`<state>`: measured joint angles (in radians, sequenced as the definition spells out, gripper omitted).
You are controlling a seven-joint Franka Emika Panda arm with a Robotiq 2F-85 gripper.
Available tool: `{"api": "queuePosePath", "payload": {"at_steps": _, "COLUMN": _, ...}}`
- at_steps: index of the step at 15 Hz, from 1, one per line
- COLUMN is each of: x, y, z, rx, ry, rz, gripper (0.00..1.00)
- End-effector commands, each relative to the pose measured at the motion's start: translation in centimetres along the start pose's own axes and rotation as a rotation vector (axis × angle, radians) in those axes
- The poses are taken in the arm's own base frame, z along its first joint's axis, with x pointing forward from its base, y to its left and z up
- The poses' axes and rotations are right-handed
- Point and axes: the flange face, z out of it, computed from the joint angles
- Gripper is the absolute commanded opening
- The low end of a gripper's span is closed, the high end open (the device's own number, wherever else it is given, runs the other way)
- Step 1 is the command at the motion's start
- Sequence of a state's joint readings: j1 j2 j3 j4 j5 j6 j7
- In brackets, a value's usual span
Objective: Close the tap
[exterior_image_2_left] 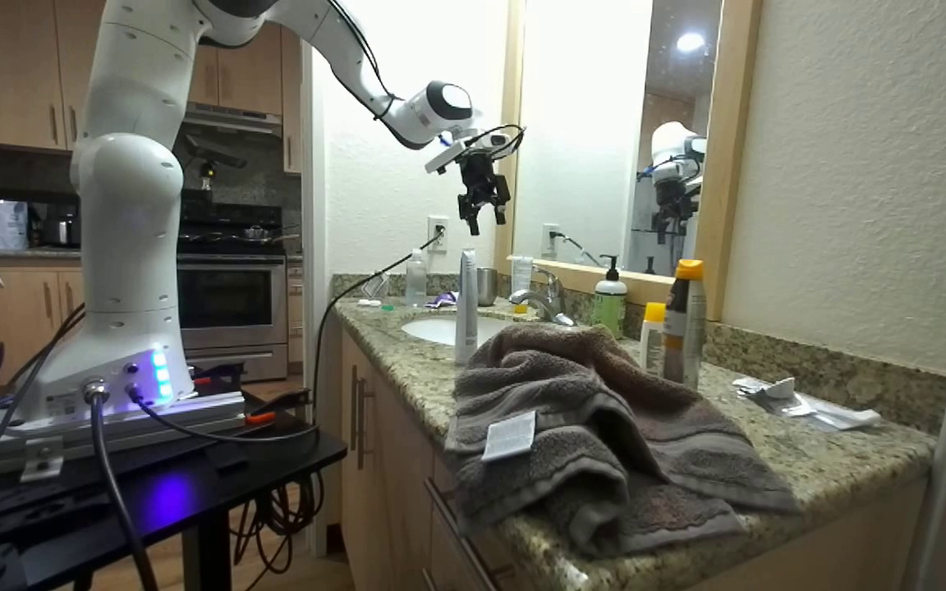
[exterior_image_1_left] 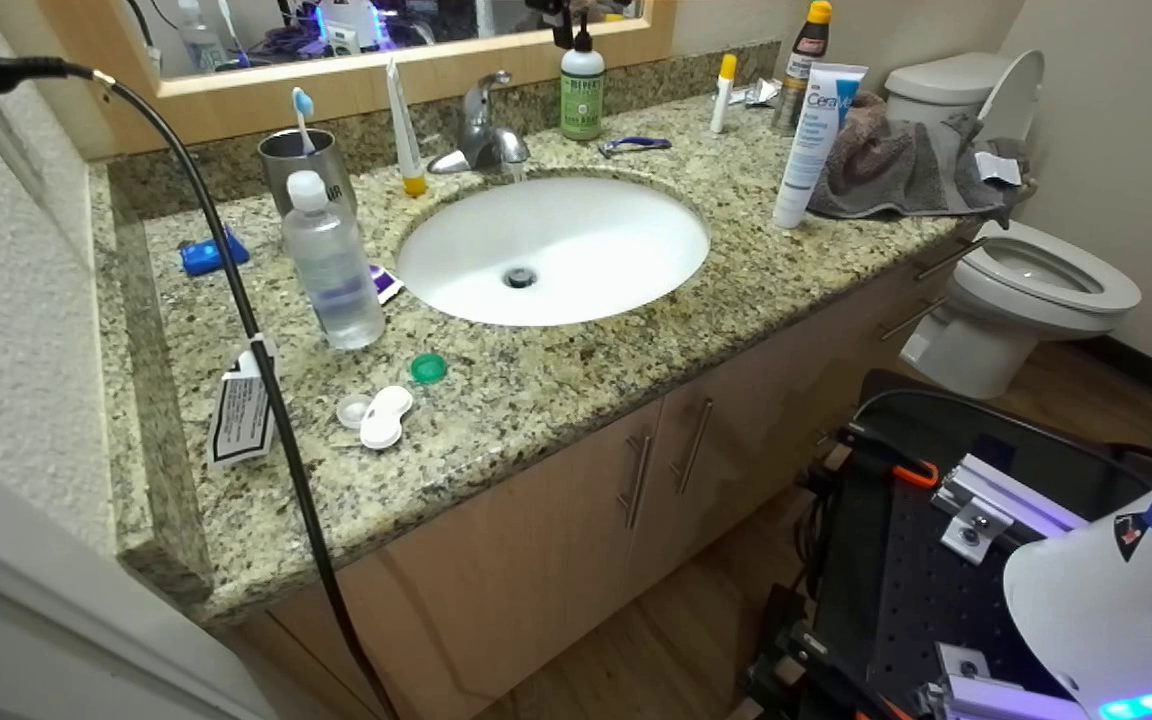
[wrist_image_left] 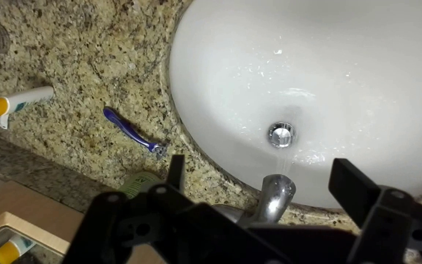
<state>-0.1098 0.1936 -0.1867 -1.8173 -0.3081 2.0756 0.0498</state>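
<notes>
My hand (wrist_image_left: 258, 167) hangs higher than the tap (exterior_image_1_left: 482, 140), clear of it, fingers (wrist_image_left: 355, 192) spread with nothing between them. The tap stands at the back rim of the basin (exterior_image_1_left: 576, 230) on the counter (exterior_image_1_left: 556, 375); water (wrist_image_left: 284, 165) runs from its spout (wrist_image_left: 275, 201). The lever (exterior_image_1_left: 484, 92) slopes upward; closing probably means lowering it. I should centre above it, bring the fingers together, press down gently, and avoid the soap bottle (exterior_image_1_left: 581, 100).

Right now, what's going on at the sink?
A robot arm has its gripper hanging above the tap. The gripper is open and holds nothing, and it isn't touching the tap. Water is running from the tap into the sink, so the tap isn't closed yet. Going down to shut it is probably the next step.
</notes>
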Motion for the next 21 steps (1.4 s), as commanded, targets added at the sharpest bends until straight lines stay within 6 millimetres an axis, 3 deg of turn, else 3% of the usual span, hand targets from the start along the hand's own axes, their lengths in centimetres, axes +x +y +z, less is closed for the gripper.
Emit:
{"api": "queuePosePath", "payload": {"at_steps": 1, "x": -0.1, "y": 0.3, "z": -0.5, "rx": 0.001, "ry": 0.004, "rz": 0.004, "gripper": 1.0}}
{"api": "queuePosePath", "payload": {"at_steps": 3, "x": -0.6, "y": 0.8, "z": -1.1, "rx": 0.002, "ry": 0.03, "rz": 0.005, "gripper": 1.0}}
{"api": "queuePosePath", "payload": {"at_steps": 5, "x": 0.1, "y": 1.3, "z": 0.4, "rx": 0.036, "ry": 0.006, "rz": 0.043, "gripper": 1.0}}
{"api": "queuePosePath", "payload": {"at_steps": 10, "x": 3.5, "y": 3.0, "z": 3.6, "rx": 0.253, "ry": -0.034, "rz": 0.172, "gripper": 1.0}}
{"api": "queuePosePath", "payload": {"at_steps": 13, "x": 6.1, "y": 4.7, "z": 4.4, "rx": 0.235, "ry": -0.016, "rz": 0.265, "gripper": 1.0}}
{"api": "queuePosePath", "payload": {"at_steps": 16, "x": 8.4, "y": 4.9, "z": 5.0, "rx": 0.188, "ry": 0.005, "rz": 0.359, "gripper": 1.0}}
{"api": "queuePosePath", "payload": {"at_steps": 17, "x": 8.8, "y": 4.8, "z": 5.1, "rx": 0.186, "ry": -0.004, "rz": 0.378, "gripper": 1.0}}
{"api": "queuePosePath", "payload": {"at_steps": 18, "x": 7.4, "y": 4.9, "z": 4.7, "rx": 0.205, "ry": 0.008, "rz": 0.339, "gripper": 1.0}}
{"api": "queuePosePath", "payload": {"at_steps": 21, "x": 8.5, "y": 4.5, "z": 5.3, "rx": 0.198, "ry": 0.01, "rz": 0.367, "gripper": 1.0}}
